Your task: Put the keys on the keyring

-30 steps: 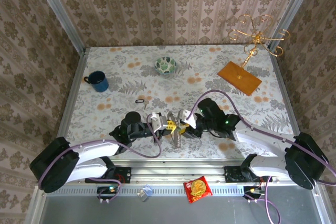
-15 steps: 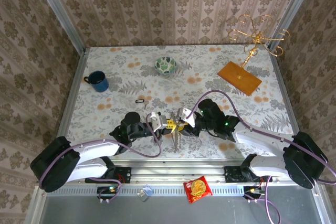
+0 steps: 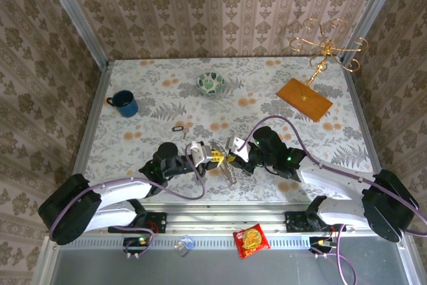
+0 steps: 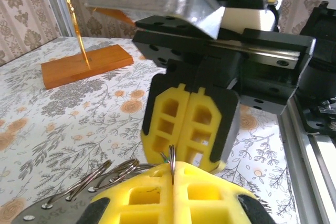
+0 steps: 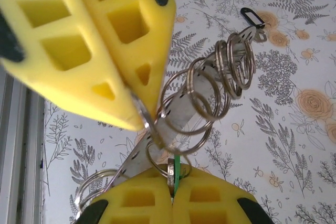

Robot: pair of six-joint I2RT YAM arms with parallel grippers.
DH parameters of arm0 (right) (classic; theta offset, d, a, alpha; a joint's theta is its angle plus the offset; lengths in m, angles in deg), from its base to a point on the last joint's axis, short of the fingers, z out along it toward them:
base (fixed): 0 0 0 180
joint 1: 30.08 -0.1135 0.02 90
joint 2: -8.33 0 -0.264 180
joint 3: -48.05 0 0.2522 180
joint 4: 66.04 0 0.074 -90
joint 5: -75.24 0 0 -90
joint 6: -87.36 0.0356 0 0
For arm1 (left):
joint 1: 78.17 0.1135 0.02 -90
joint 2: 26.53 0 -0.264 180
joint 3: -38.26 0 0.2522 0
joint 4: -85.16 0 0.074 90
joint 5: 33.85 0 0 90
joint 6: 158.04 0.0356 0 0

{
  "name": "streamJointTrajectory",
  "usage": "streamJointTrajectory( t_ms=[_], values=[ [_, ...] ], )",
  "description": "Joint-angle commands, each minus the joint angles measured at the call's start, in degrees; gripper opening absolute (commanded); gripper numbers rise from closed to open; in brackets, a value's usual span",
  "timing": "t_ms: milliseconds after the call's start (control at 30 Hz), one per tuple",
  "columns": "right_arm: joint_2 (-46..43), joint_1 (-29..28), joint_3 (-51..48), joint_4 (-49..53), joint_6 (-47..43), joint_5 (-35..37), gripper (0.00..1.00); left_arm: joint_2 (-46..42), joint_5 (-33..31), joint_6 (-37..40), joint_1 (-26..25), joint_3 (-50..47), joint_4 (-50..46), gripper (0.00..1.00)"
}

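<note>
change: a second ago the right gripper (image 3: 230, 157) had its jaws parted. Now they are pressed together, tip to tip with the left gripper (image 3: 214, 158), at lower centre of the top view.
second change: the perforated strip (image 3: 230, 173) hung straight down the frame before. Now it is swung toward the lower right.
left jaws: clenched, same as before. My left wrist view shows the thin wire of one of the split rings (image 5: 234, 64) nipped in the seam of the pads.
right jaws: clenched. In the right wrist view, a ring wire and a thin green edge enter the seam at bottom centre. I read the green edge as the green key (image 5: 178, 169).
meaning: I judge that both arms now hold the bundle, so the key can be worked onto a ring from here. I cannot tell whether it is threaded yet.
keyring: I take the split rings on the strip to be it. I cannot say which ring is the target.
where: the bundle sits between the two grippers and appears held clear of the table.
long axis: the strip runs from the pinch point down and to the right in the top view, and from lower left to upper right in the right wrist view.
pointing: the free end, with a cluster of rings on it, points away from both grippers.
loose item: a small dark tag (image 3: 177, 128) lies on the table up and left of the grippers, well apart. It is too small to identify.
</note>
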Motion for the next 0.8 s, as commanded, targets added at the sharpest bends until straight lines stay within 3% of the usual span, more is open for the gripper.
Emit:
streamJointTrajectory(
  t_ms=[0, 567, 600, 667, 767],
  values=[
    [-2.3, -0.4, 1.8, 4.8, -1.7, 2.3, 0.0, -2.6, -1.4, 2.1, -0.3, -0.1, -1.1, 0.0],
    [-5.0, -0.9, 9.1, 13.1, -5.3, 1.3, 0.0, -2.0, 0.3, 6.0, -0.3, 3.9, -11.2, 0.0],
    [-5.1, -1.0, 9.4, 13.3, -5.3, 1.3, 0.0, -1.9, 0.2, 5.8, -0.3, 4.1, -11.3, 0.06],
    [-5.0, -1.2, 9.7, 13.8, -5.4, 1.4, 0.0, -2.0, -0.1, 5.3, -0.3, 4.0, -10.6, 0.28],
    [-5.0, -1.2, 9.6, 14.2, -5.7, 2.2, 0.0, -2.9, -1.3, 4.7, -0.3, 3.3, -9.5, 0.45]
  ],
)
